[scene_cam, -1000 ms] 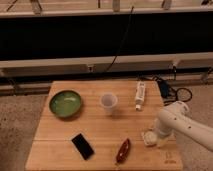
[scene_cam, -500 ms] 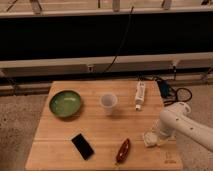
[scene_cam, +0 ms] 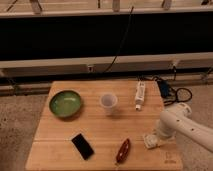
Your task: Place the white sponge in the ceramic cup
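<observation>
Pincer (scene_cam: 152,138): low over front right corner of table (scene_cam: 100,152), drawn together apparently on white sponge (scene_cam: 148,142) lying flat there; ceramic cup (scene_cam: 108,102) upright, well apart, toward table's middle and far edge, bare wood between.

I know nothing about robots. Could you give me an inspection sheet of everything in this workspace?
Surface: wooden table, flat.
Job's things: white sponge at the right front, lying on the table; ceramic cup upright mid-table, apart from it.
Clutter: green bowl left; black slab and reddish-brown object front; white tube back right.
Grippers: gripper down at the sponge, closed on it.
Cables: dark cables off the back right corner.
Surroundings: speckled floor.
</observation>
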`<control>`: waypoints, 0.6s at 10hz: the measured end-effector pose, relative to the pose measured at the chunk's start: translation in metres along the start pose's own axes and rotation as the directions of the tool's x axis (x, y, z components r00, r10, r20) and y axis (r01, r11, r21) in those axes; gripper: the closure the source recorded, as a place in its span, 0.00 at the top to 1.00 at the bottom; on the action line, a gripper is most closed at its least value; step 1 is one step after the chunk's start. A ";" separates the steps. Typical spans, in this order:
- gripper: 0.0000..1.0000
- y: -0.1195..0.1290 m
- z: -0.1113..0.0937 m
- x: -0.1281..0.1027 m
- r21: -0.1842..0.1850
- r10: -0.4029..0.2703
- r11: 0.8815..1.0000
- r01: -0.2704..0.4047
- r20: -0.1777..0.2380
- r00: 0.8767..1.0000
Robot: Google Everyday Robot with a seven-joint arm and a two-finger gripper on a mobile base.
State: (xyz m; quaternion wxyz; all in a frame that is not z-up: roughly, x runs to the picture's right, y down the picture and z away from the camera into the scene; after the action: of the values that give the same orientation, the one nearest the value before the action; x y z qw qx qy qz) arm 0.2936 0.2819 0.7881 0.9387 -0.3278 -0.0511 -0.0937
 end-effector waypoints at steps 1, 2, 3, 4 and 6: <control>0.00 0.000 0.000 0.000 -0.001 0.000 1.000 0.000 0.000 1.000; 0.00 0.000 -0.001 0.001 -0.003 -0.001 1.000 0.001 -0.003 1.000; 0.00 -0.002 -0.006 0.003 0.000 -0.002 1.000 0.002 -0.008 1.000; 0.00 -0.005 -0.009 0.002 0.000 -0.004 1.000 0.004 -0.008 1.000; 0.00 -0.006 -0.013 0.003 0.001 -0.007 1.000 0.007 -0.008 1.000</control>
State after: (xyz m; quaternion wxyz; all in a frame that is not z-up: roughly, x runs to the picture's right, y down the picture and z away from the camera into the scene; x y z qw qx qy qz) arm 0.2954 0.2683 0.7821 0.9387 -0.3269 -0.0484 -0.0985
